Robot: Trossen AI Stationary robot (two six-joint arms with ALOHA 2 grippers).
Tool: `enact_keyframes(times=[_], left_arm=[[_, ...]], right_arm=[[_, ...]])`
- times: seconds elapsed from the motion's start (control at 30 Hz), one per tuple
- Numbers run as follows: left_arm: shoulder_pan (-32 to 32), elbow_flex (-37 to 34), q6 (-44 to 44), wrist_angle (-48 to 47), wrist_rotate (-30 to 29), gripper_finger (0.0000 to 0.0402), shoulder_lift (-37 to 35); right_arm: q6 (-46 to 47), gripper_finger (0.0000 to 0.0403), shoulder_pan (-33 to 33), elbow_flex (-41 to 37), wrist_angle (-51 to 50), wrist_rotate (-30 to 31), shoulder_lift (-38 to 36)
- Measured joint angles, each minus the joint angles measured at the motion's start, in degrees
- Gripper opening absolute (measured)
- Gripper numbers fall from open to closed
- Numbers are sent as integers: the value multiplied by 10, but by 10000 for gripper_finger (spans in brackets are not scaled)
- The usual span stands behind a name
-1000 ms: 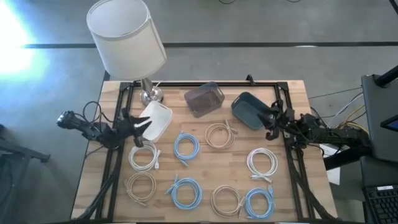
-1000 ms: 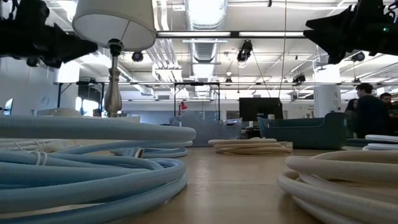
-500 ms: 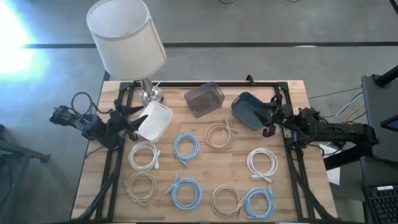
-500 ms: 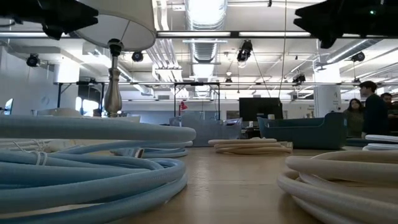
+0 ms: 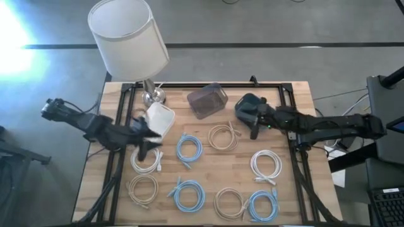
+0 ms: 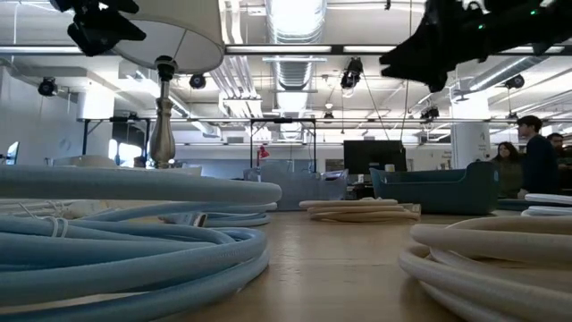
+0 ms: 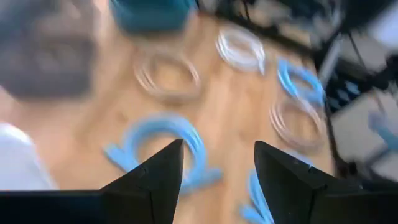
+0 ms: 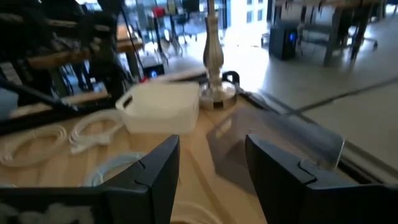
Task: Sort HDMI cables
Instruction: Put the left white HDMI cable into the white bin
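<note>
High view: coiled HDMI cables (image 5: pixel 189 149) in white, light blue and tan lie spread across the wooden bench (image 5: pixel 297 194). Left hand (image 5: pixel 144 135), fingers apart and empty, hovers beside the white bin (image 5: pixel 161 117); right hand (image 5: pixel 255 122), also parted and empty, hangs over the dark blue bin (image 5: pixel 245 103).
</note>
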Motion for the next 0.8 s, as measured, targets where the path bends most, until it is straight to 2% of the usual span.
enact_keyframes(times=[0.2, 0.37, 0.6, 0.8], left_arm=[[0, 5, -75, -17, 99, 201, 106], [0, 5, -193, -67, 163, 201, 174], [0, 5, -297, -124, 177, 201, 249], [0, 5, -330, -123, 180, 201, 307]], right_arm=[[1, 173, 0, 36, 39, -3, 87], [-6, 171, 0, 76, 42, -3, 141], [-60, 178, 0, 130, 31, -5, 197], [-87, 178, 0, 169, 25, -5, 237]])
